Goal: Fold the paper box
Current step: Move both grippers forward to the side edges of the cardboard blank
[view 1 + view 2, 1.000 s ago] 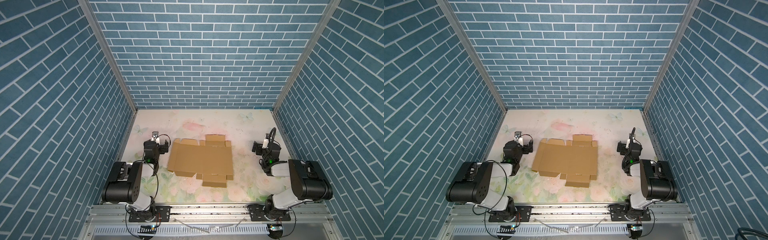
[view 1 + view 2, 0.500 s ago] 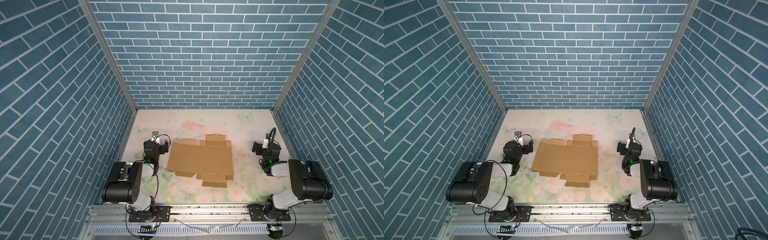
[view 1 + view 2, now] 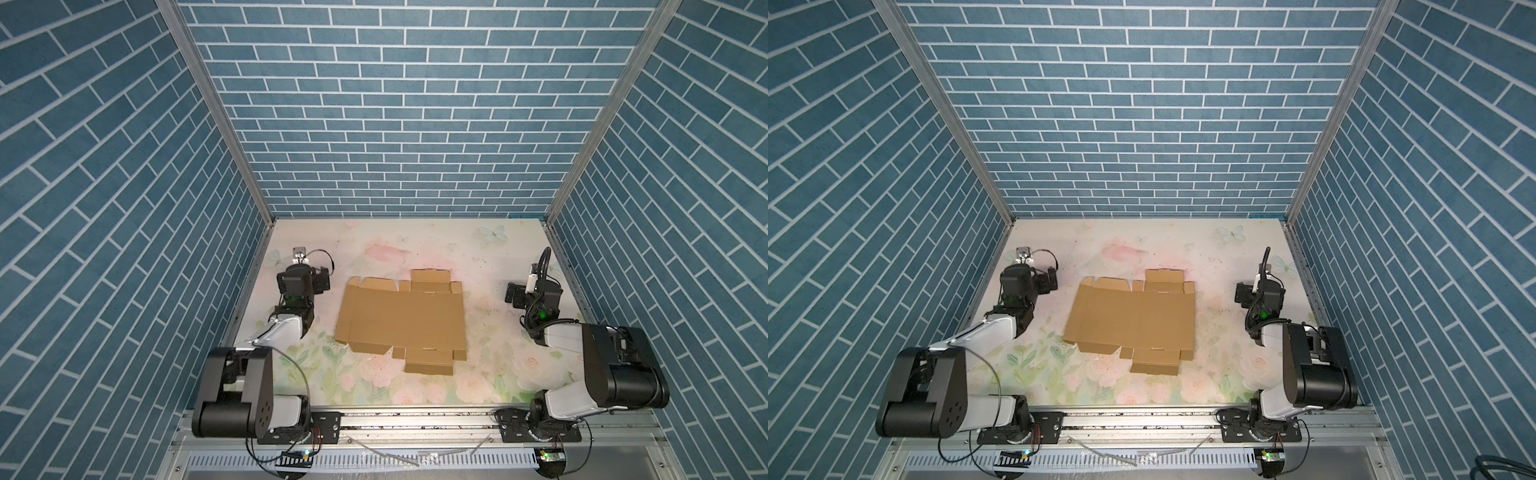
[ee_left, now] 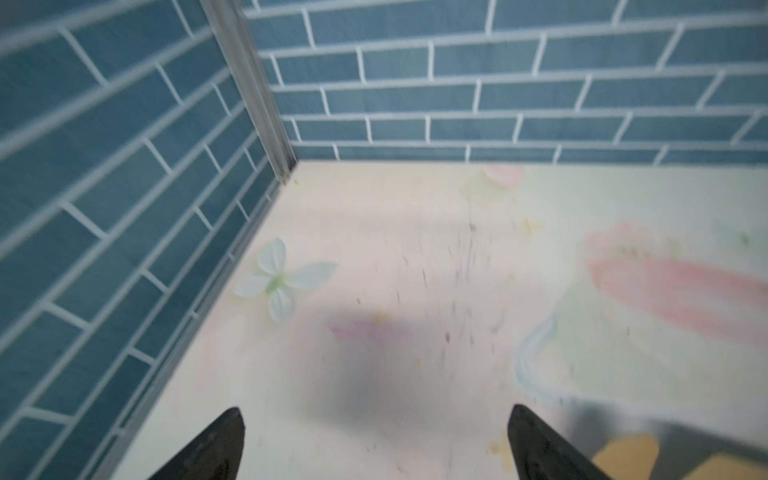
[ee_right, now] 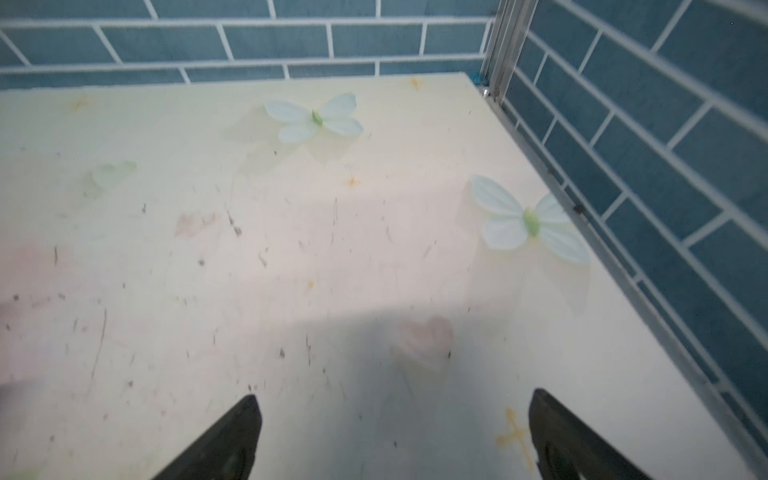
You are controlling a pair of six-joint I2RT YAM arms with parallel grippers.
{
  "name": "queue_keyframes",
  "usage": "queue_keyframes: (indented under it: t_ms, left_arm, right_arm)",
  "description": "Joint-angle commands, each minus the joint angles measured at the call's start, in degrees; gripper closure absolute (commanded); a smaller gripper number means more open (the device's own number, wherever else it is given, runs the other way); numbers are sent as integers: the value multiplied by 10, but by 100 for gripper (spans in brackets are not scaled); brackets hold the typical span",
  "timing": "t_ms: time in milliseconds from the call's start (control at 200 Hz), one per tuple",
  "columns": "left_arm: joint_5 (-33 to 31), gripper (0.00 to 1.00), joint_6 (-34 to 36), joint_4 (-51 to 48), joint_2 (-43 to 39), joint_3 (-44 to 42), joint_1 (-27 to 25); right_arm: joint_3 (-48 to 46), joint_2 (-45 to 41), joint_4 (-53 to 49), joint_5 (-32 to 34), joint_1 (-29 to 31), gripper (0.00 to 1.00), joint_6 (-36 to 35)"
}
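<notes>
Lying flat on the floral table (image 3: 415,245), the plain brown corrugated cardboard paper box (image 3: 401,322) is judged still unfolded. The left gripper (image 4: 376,411) and right gripper (image 5: 395,399) are spread, empty, either side. A flap must be reached next.

Blue brick-pattern walls (image 3: 407,104) closed in three sides, joined by bare metal corner posts (image 3: 218,112). The tabletop (image 3: 490,257) wore a pale floral print (white butterflies (image 5: 316,118) near the back), scuffed and evenly lit.
</notes>
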Motion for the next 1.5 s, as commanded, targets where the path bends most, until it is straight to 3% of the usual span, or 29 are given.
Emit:
queue_keyframes:
  t_ms: [0,110,285,570,890,1185,1340,1495]
  left_arm:
    - [-17,0,-117,-207,-26,70,11]
    - [61,0,-152,-230,-25,87,15]
    - [117,1,-182,-322,-8,116,12]
    - [161,0,-186,-453,-17,138,3]
    - [235,0,-173,-481,24,142,-4]
    - [251,0,-169,-468,69,145,-38]
    - [270,9,-167,-455,105,149,-48]
    - [294,24,-167,-437,130,147,-51]
  right_arm:
    - [136,-42,-262,49,-3,1,46]
    - [209,-43,-410,65,-3,1,134]
    - [213,-76,-442,-56,4,1,201]
    - [237,-93,-502,-61,115,1,195]
    - [274,-29,-498,-103,194,36,203]
    - [280,-3,-490,-115,229,40,213]
    - [282,8,-489,-114,240,41,213]
    - [286,21,-484,-127,247,41,214]
